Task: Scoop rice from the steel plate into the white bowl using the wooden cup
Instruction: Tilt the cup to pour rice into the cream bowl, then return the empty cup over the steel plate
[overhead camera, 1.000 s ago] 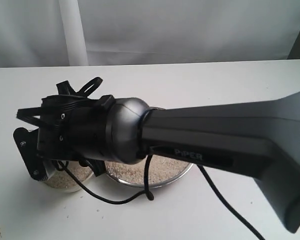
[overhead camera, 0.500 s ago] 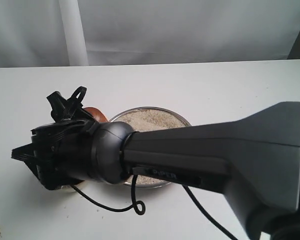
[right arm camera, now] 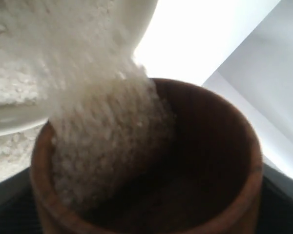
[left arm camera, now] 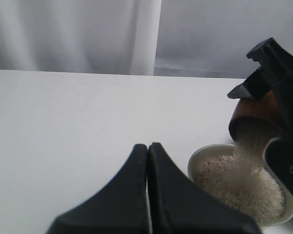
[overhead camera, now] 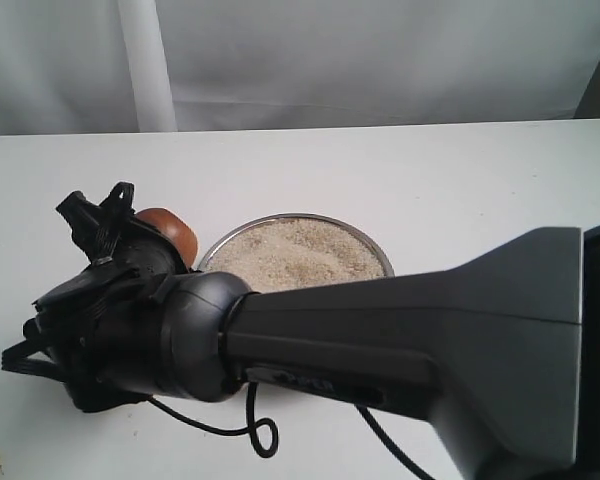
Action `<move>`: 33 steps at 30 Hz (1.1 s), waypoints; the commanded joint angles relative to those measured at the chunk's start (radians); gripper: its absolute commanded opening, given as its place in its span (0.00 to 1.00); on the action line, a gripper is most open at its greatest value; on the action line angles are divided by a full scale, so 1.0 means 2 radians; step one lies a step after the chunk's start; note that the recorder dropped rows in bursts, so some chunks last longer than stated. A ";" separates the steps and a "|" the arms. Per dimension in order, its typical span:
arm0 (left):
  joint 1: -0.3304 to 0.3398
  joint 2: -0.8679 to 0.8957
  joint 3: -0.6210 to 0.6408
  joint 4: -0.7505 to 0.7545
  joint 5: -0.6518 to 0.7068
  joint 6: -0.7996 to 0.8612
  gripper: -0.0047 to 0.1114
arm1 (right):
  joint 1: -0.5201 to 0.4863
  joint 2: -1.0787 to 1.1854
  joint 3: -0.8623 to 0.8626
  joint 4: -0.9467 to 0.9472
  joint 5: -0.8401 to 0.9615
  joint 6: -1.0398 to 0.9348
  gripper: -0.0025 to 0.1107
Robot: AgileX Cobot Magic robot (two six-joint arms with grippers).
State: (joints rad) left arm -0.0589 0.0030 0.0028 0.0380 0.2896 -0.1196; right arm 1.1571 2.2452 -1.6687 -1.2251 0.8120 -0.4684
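Note:
The wooden cup (left arm camera: pixel 251 122) is tilted mouth-down over the white bowl (left arm camera: pixel 198 157), and rice (left arm camera: pixel 246 151) streams from it onto the heap in the bowl. My right gripper (left arm camera: pixel 272 109) is shut on the cup, its black fingers (left arm camera: pixel 276 63) on either side. The right wrist view looks into the cup (right arm camera: pixel 200 161) as rice (right arm camera: pixel 102 146) slides out toward the bowl's rim (right arm camera: pixel 14 123). In the exterior view the cup (overhead camera: pixel 168 233) shows left of the steel plate (overhead camera: pixel 380 258), which holds rice (overhead camera: pixel 295 255); the bowl is hidden behind the arm. My left gripper (left arm camera: pixel 148 146) is shut and empty, held well above the table.
The right arm's thick dark body (overhead camera: pixel 380 350) fills the front of the exterior view, with a black cable (overhead camera: pixel 255 435) looping under it. A white table (overhead camera: pixel 460 180) and a pale curtain (overhead camera: pixel 330 50) lie behind.
The right wrist has swung left and lower in the exterior view and rolled over. The cup has come into sight, tipped, and the steel plate is now uncovered.

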 commanded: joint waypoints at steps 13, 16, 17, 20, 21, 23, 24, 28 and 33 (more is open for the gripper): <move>-0.002 -0.002 -0.001 -0.002 -0.002 -0.001 0.04 | 0.004 -0.003 -0.004 -0.100 0.021 0.003 0.02; -0.002 -0.002 -0.001 -0.002 -0.002 -0.001 0.04 | 0.004 -0.003 -0.004 -0.114 0.021 0.003 0.02; -0.002 -0.002 -0.001 -0.002 -0.002 -0.001 0.04 | 0.004 -0.003 -0.004 -0.118 0.021 0.003 0.02; -0.002 -0.002 -0.001 -0.002 -0.002 -0.001 0.04 | 0.004 -0.003 -0.004 -0.130 0.021 0.003 0.02; -0.002 -0.002 -0.001 -0.002 -0.002 -0.001 0.04 | 0.004 -0.003 -0.004 -0.132 0.021 0.003 0.02; -0.002 -0.002 -0.001 -0.002 -0.002 -0.002 0.04 | 0.004 -0.003 -0.004 -0.144 0.022 0.003 0.02; -0.002 -0.002 -0.001 -0.002 -0.002 -0.002 0.04 | 0.004 -0.003 -0.004 -0.148 0.023 0.003 0.02; -0.002 -0.002 -0.001 -0.002 -0.002 -0.002 0.04 | 0.005 -0.003 -0.004 -0.165 0.028 0.003 0.02; -0.002 -0.002 -0.001 -0.002 -0.002 -0.002 0.04 | 0.005 -0.003 -0.004 -0.179 0.041 0.003 0.02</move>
State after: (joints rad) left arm -0.0589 0.0030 0.0028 0.0380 0.2896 -0.1196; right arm 1.1627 2.2452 -1.6701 -1.5511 0.8692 -0.4684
